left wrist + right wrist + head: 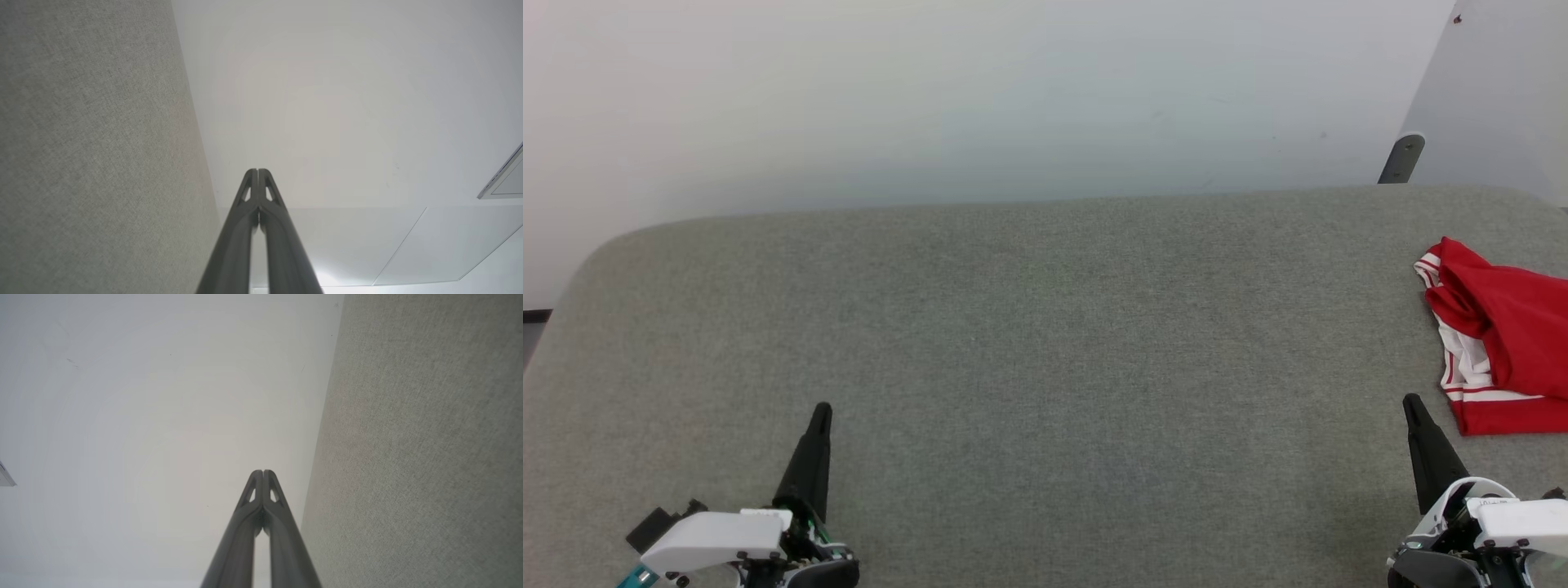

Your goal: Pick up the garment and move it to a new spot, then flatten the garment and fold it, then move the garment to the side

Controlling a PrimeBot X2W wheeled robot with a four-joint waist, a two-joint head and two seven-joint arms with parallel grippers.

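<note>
Garment: the garment (1507, 327), red with white sleeve ends and striped trim, lies folded in a flat bundle on the right part of the table. The right edge of the head view cuts it off.
Table: the table (1045, 327) has a grey woven cover with rounded far corners.
Left claw: the left claw (822, 408) is at the lower left of the head view, above the near part of the table and pointing away from the robot. In its wrist view (258, 170) the two dark fingers are pressed together along their tips, with nothing between them.
Right claw: the right claw (1410, 400) is at the lower right, just beside the near left corner of the garment but not touching it. In its wrist view (262, 472) the fingers also meet at the tips and hold nothing.
Wall: a pale wall (931, 98) stands behind the far edge of the table.
Far right: a short dark bar (1402, 158) rises just behind the table's far right corner.
</note>
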